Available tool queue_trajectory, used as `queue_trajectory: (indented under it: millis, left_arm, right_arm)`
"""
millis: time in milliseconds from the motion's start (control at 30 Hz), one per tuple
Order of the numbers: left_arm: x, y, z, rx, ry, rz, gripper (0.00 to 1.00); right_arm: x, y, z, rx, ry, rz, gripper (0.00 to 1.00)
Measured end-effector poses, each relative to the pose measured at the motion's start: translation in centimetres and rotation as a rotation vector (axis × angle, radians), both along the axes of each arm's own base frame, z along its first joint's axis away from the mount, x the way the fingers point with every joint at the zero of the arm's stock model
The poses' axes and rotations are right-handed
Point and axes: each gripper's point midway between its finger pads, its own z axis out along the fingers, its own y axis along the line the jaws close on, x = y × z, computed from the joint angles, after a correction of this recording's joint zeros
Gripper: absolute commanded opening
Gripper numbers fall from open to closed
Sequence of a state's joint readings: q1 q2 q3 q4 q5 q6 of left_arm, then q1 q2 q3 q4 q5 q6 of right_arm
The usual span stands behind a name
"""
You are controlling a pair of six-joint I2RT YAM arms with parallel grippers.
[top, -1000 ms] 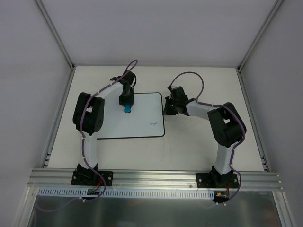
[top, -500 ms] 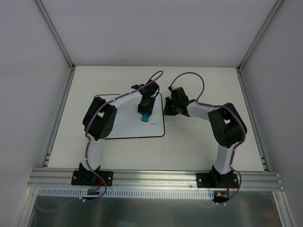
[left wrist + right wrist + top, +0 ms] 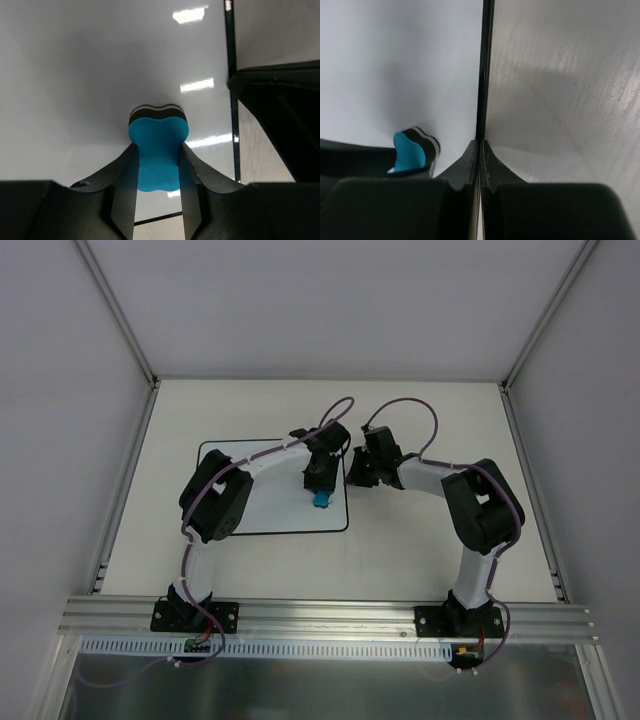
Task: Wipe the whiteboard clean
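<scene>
The left gripper [image 3: 156,167] grasps the eraser [image 3: 158,142] — pressed onto the whiteboard [image 3: 75,75] — while the right gripper [image 3: 480,155] (close beside it) is closed at the board's border.

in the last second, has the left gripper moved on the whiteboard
Yes. The left gripper, clamping the blue eraser, has slid rightward and toward the near edge, ending close to the right border of the whiteboard.
</scene>
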State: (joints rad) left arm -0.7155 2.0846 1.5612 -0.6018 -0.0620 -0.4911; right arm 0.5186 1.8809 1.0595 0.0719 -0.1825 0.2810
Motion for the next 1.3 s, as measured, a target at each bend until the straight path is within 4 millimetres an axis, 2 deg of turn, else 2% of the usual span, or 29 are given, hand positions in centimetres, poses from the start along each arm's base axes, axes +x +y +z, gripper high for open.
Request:
queue_trajectory:
  millis: [167, 433, 567, 833, 900, 1133, 1300]
  left_arm:
    - [-1.5, -1.5, -0.1, -0.017, 0.005, 0.003, 0.00]
    - [-1.9, -1.4, -0.1, -0.026, -0.006, 0.057, 0.00]
    - [-2.0, -0.8, -0.2, -0.023, -0.030, 0.081, 0.00]
    - [-1.7, 2.1, -0.1, -0.008, -0.023, 0.152, 0.00]
    - [-1.7, 2.3, -0.1, -0.004, -0.021, 0.153, 0.00]
    - [-2.1, 2.2, 0.0, 0.024, -0.021, 0.077, 0.00]
    - [-2.6, 1.9, 0.0, 0.056, -0.038, 0.005, 0.00]
  right_arm:
    - [0.0, 0.0, 0.0, 0.012, 0.013, -0.019, 0.00]
    - [-0.1, 0.1, -0.1, 0.030, 0.018, -0.032, 0.00]
    - [-0.2, 0.2, -0.1, 0.048, 0.012, -0.033, 0.00]
    - [-0.5, 0.8, -0.1, 0.074, 0.006, -0.016, 0.01]
    - [-0.6, 0.9, -0.1, 0.076, 0.005, -0.013, 0.00]
    - [-0.7, 1.1, -0.1, 0.078, 0.005, -0.005, 0.07]
    - [-0.7, 1.2, -0.1, 0.078, 0.004, 0.011, 0.17]
